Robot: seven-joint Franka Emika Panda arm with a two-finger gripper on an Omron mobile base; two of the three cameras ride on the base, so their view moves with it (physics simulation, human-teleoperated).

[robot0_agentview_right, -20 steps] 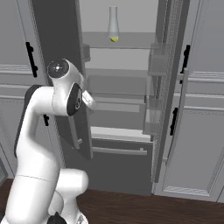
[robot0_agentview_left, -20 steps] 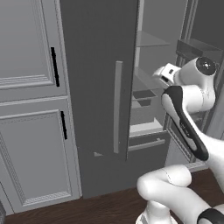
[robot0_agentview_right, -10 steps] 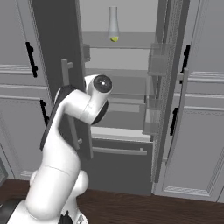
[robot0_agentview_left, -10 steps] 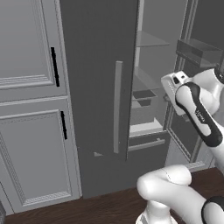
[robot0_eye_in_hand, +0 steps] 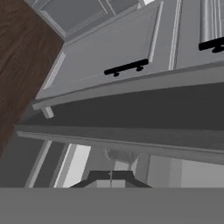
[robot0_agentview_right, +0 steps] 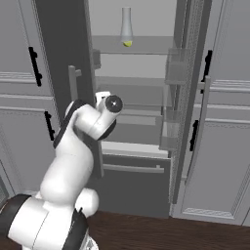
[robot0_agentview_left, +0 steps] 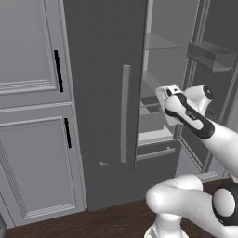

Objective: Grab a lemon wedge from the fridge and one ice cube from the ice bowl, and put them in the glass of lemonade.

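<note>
Upper fridge shelf bears a clear flask; tiny lemon wedge beside it.

We see a dark grey fridge with a long light grey vertical handle on its open door. Its inner shelves are pale grey, and the bottom drawer is darker grey. On the top shelf stands a clear narrow-necked flask, with a small yellow-green piece at its foot. The cabinets beside the fridge are light grey with framed panels and short black handles. The floor is dark brown wood with visible grain. Our robot arm is glossy white with dark joints.
</note>
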